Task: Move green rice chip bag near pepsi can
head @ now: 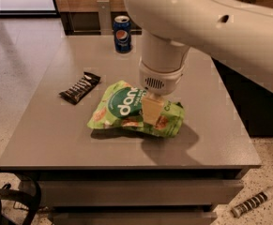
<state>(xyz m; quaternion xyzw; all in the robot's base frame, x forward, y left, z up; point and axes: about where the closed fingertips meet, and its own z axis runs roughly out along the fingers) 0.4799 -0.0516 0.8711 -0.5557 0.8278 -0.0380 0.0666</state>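
The end effector [151,113] pinches the green chip bag [119,108], and the blue can [122,34] stands well behind it on the table [211,139].

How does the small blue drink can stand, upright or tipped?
Upright: the blue drink can shows its silver top upward. The tool is at the crinkly light-green snack bag.

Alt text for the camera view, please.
The gripper is clamped on the crinkly light-green rice chip bag at the centre of the grey table. The small blue pepsi can stands at the far edge, apart from the bag; a black snack bar lies nearby.
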